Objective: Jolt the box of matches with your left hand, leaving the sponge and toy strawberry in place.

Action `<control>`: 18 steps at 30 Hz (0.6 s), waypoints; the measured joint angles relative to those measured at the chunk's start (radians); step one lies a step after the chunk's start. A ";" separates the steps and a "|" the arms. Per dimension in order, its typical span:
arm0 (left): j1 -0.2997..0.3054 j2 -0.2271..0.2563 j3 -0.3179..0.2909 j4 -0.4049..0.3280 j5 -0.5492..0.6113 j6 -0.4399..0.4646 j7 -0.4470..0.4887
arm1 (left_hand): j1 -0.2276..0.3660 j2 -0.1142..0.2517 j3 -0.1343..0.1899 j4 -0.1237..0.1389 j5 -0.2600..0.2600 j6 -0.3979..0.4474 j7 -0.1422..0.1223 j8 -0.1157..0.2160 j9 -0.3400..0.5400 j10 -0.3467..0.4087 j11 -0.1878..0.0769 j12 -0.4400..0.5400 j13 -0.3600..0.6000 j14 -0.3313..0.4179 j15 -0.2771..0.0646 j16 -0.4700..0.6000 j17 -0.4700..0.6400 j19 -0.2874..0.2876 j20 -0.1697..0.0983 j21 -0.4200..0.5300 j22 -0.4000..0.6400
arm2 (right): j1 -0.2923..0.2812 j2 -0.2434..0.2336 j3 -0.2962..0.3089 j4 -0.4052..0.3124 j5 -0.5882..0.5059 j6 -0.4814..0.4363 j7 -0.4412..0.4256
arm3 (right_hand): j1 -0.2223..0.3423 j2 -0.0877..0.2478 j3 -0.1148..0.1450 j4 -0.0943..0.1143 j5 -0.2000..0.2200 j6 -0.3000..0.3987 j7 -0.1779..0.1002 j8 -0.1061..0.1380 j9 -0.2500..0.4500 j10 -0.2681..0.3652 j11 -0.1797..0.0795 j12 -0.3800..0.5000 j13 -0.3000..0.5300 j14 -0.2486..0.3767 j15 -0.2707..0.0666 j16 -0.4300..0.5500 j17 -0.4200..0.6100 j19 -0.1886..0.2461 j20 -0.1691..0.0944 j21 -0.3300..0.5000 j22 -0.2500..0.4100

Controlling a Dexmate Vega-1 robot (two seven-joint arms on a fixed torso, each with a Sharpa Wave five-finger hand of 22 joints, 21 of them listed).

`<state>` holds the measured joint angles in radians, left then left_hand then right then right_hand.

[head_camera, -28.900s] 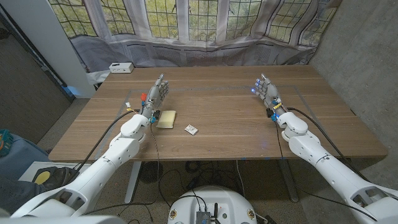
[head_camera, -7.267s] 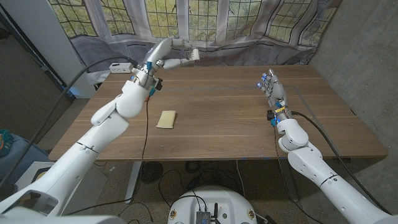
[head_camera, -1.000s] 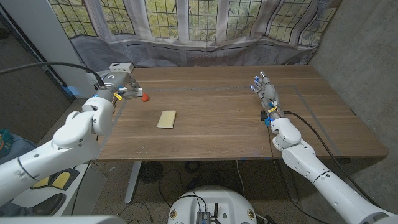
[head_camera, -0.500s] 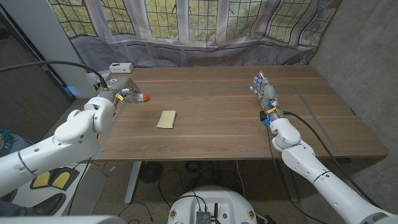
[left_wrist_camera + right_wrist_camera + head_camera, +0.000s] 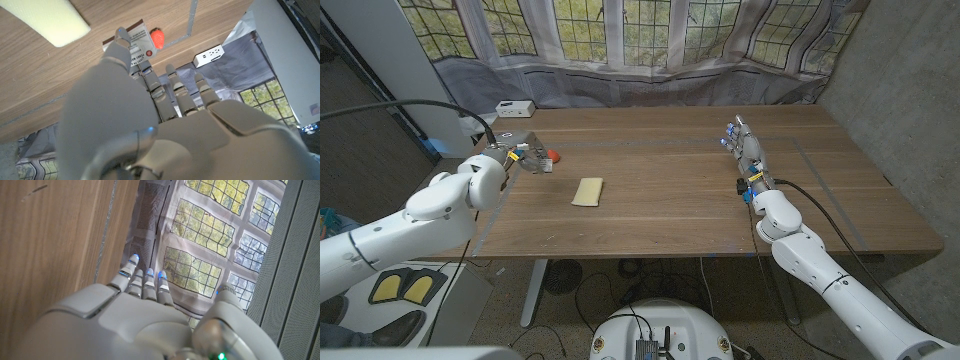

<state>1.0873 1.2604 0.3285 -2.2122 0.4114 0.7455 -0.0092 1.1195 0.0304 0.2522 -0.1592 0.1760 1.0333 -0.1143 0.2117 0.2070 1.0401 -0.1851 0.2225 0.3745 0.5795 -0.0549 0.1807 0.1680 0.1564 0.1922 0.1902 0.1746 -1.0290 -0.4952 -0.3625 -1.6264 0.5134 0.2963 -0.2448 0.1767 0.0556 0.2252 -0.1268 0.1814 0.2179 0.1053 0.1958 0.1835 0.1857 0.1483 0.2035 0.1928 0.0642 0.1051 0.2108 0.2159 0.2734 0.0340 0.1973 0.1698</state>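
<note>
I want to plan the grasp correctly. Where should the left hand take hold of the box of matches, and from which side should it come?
No new grasp is needed. The box of matches is off the table, pinched between thumb and fingers. The left hand already holds it. The toy strawberry sits close by, so avoid it.

From the head we look down over the wooden table [image 5: 670,190], both arms entering from the bottom corners. Our left wrist camera sits close behind the left hand [image 5: 150,125], sharing the sponge [image 5: 587,191] and toy strawberry [image 5: 157,38] with the head view. Our right wrist camera faces the windows [image 5: 200,230].
</note>
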 measured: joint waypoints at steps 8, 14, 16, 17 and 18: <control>-0.039 0.010 0.038 0.026 -0.019 -0.022 -0.024 | 0.000 0.000 0.000 0.000 -0.002 0.007 0.000 -0.004 -0.001 0.000 0.000 0.000 0.003 0.000 0.000 0.000 0.000 0.000 0.000 0.000 0.000 | 0.002 0.002 -0.002 0.001 -0.002 -0.002 -0.002 | 0.000 0.000 0.000 0.000 0.000 0.000 0.000 0.000 0.000 0.000 0.000 0.000 0.000 0.000 0.000 0.000 0.000 0.000 0.000 0.000 0.000; -0.061 0.015 0.063 0.040 -0.026 -0.028 -0.036 | 0.000 0.000 0.000 0.000 -0.003 0.007 0.000 0.000 -0.001 0.000 0.000 -0.004 0.004 0.000 0.000 0.000 0.002 0.000 0.000 0.000 0.000 | 0.003 0.003 -0.004 0.001 -0.003 -0.005 -0.003 | 0.000 0.000 0.000 0.000 0.000 0.000 0.000 0.000 0.000 0.000 0.000 0.000 0.000 0.000 0.000 0.000 0.000 0.000 0.000 0.000 0.000; -0.067 0.015 0.070 0.043 -0.026 -0.028 -0.036 | 0.000 0.000 0.000 0.000 -0.004 0.007 0.000 0.001 -0.001 0.000 0.000 -0.004 0.004 0.000 0.000 0.000 0.002 0.000 0.000 0.000 0.000 | 0.003 0.003 -0.004 0.001 -0.003 -0.006 -0.003 | 0.000 0.000 0.000 0.000 0.000 0.000 0.000 0.000 0.000 0.000 0.000 0.000 0.000 0.000 0.000 0.000 0.000 0.000 0.000 0.000 0.000; -0.070 0.015 0.075 0.045 -0.030 -0.030 -0.046 | 0.000 0.000 0.000 0.000 -0.004 0.007 0.000 0.001 -0.001 0.000 0.000 -0.004 0.004 0.000 0.000 0.000 0.002 0.000 0.000 0.000 0.000 | 0.004 0.004 -0.007 0.003 -0.003 -0.007 -0.003 | 0.000 0.000 0.000 0.000 0.000 0.000 0.000 0.000 0.000 0.000 0.000 0.000 0.000 0.000 0.000 0.000 0.000 0.000 0.000 0.000 0.000; -0.072 0.015 0.078 0.046 -0.032 -0.030 -0.047 | 0.000 0.000 0.000 0.000 -0.004 0.007 0.000 0.001 0.000 0.000 0.000 -0.005 0.004 0.000 0.000 0.000 0.002 0.000 0.000 0.000 0.000 | 0.005 0.004 -0.007 0.003 -0.004 -0.007 -0.003 | 0.000 0.000 0.000 0.000 0.000 0.000 0.000 0.000 0.000 0.000 0.000 0.000 0.000 0.000 0.000 0.000 0.000 0.000 0.000 0.000 0.000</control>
<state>1.0148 1.2756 0.4064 -2.1667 0.3798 0.7152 -0.0567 1.1194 0.0303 0.2522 -0.1592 0.1721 1.0406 -0.1146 0.2123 0.2066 1.0403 -0.1856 0.2180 0.3784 0.5795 -0.0551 0.1807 0.1702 0.1564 0.1921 0.1902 0.1745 -1.0242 -0.4912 -0.3698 -1.6234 0.5098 0.2891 -0.2474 0.1767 0.0556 0.2252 -0.1268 0.1814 0.2179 0.1053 0.1958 0.1835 0.1856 0.1482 0.2035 0.1928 0.0641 0.1052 0.2108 0.2159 0.2734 0.0340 0.1973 0.1697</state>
